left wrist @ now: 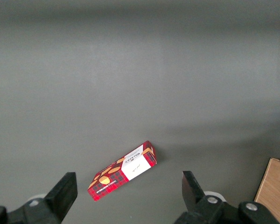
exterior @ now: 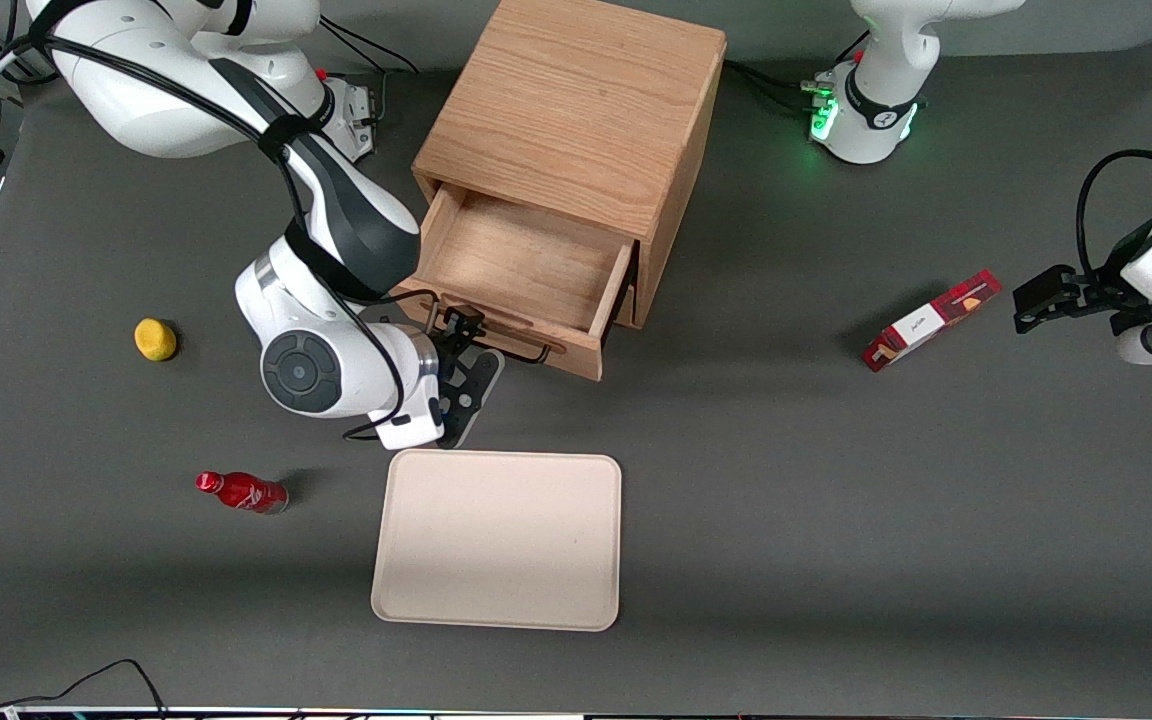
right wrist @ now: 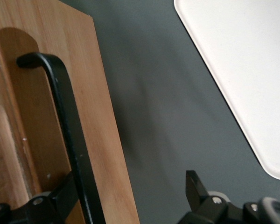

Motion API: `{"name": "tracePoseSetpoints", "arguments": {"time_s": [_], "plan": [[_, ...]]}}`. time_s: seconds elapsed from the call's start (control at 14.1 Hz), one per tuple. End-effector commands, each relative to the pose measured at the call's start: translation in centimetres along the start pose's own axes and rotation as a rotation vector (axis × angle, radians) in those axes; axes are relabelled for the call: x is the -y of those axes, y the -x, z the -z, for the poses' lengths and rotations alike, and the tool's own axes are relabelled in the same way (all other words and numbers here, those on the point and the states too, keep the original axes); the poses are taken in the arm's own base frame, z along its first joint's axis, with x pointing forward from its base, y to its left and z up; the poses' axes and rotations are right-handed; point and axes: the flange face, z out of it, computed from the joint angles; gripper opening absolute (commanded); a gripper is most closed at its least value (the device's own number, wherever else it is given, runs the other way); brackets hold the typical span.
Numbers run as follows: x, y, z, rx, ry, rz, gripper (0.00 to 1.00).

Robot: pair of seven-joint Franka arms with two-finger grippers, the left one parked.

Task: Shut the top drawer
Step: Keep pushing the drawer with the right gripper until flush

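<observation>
- Black gripper point(exterior: 463, 345) of the right arm sits right at the face of the top drawer point(exterior: 526, 270), level with its black wire handle point(right wrist: 67, 126); the wrist view shows the fingers spread wide, one finger point(right wrist: 67, 196) against the handle bar and the other out over the grey worktop point(exterior: 836, 520), nothing clamped.
- Oak drawer stands pulled well out of the wooden cabinet point(exterior: 576, 110), which is near the middle of the worktop's edge farthest from the front camera; the tray body looks bare inside.
- Key relation: the drawer lies from the gripper toward the cabinet, and its sliding axis runs straight into the cabinet, while the handle's long axis lies across that line. The closing push likely has to go square against the front panel along the slide.
- Working arm is clearly the nearer one.
- Around: a cream tray point(exterior: 496, 540) nearer the front camera than the gripper; a yellow lemon-like fruit point(exterior: 155, 339) and a red bottle point(exterior: 241, 492) toward the working arm's end; a red snack box point(exterior: 931, 320) toward the parked arm's end.
</observation>
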Motion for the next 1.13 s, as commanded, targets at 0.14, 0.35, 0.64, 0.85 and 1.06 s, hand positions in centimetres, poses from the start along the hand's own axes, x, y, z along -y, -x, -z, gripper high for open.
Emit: {"name": "tracePoseSetpoints", "arguments": {"time_s": [0.14, 0.35, 0.64, 0.85, 1.06], "plan": [[4.0, 0.2, -0.8, 0.006, 0.016, -0.029, 1.0], [5.5, 1.2, -2.5, 0.01, 0.033, -0.02, 1.0], [7.0, 1.9, -2.8, 0.025, 0.035, -0.017, 1.0], [8.0, 1.8, -2.8, 0.026, 0.032, -0.026, 1.0], [9.5, 1.7, -3.1, 0.03, 0.025, -0.035, 1.0]]}}
